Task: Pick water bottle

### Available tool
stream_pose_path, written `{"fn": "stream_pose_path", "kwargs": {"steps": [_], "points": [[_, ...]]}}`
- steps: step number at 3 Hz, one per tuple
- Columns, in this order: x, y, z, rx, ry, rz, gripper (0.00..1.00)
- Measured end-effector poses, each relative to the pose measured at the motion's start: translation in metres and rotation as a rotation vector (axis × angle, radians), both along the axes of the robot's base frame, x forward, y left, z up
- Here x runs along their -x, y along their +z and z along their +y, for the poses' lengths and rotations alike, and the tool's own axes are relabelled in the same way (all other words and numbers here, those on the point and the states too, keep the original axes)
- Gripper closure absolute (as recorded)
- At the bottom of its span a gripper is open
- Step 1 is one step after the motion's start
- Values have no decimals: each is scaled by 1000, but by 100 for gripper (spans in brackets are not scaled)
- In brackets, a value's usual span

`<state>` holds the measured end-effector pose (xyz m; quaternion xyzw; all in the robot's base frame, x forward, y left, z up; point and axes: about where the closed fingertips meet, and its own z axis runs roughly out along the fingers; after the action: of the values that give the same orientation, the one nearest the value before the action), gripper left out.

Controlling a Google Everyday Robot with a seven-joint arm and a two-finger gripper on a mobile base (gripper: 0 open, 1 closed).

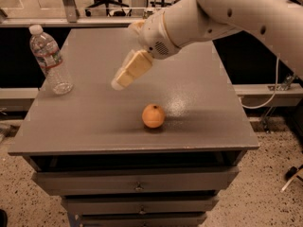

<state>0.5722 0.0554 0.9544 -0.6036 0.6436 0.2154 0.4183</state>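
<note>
The water bottle (50, 60) is clear ribbed plastic with a white cap and a red-and-green label band. It stands upright near the left edge of the grey table (94, 126). My gripper (124, 79), with beige pads, hangs above the middle of the table, to the right of the bottle and well apart from it. It holds nothing. The white arm (227, 13) reaches in from the upper right.
An orange (153, 116) lies on the table just below and right of the gripper. The arm hides the back middle of the table. Drawers (137, 181) run under the tabletop. Office chairs and a rail stand behind the table.
</note>
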Motion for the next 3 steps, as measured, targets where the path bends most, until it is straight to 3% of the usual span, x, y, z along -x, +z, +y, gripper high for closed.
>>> {"fn": "stream_pose_path", "kwargs": {"steps": [2, 3], "points": [[-47, -12, 83, -174, 19, 10, 0], [-55, -18, 118, -234, 45, 34, 0]]}}
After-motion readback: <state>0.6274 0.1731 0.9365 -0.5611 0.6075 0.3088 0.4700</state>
